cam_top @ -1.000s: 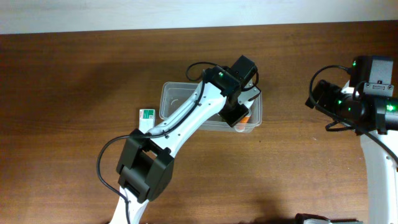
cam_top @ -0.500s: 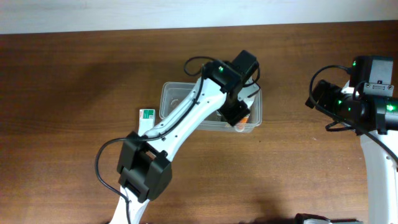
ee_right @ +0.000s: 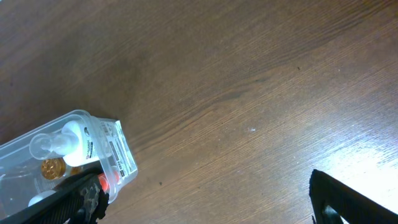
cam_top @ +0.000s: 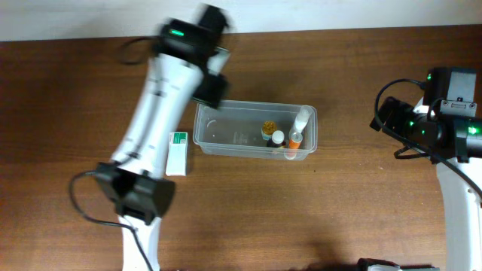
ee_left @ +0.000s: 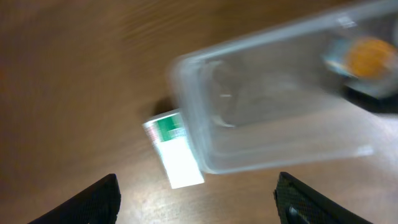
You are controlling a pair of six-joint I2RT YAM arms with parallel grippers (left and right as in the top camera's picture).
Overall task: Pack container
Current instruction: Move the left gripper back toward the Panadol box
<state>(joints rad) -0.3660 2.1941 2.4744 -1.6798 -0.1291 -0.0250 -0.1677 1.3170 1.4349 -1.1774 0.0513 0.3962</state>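
The clear plastic container stands mid-table. Several small bottles stand in its right end, one with an orange cap. My left gripper is blurred above the container's far left corner, open and empty. In the left wrist view its fingers are wide apart over bare wood, with the container just beyond. My right gripper is far right of the container, open and empty. In the right wrist view the container's end and bottles lie by its left finger.
A flat white-and-green box lies on the wood against the container's left end; it also shows in the left wrist view. The table's far edge meets a pale wall behind my left arm.
My left arm has swung out of the container's right end to above its far left corner, uncovering the bottles. The right arm has not moved.
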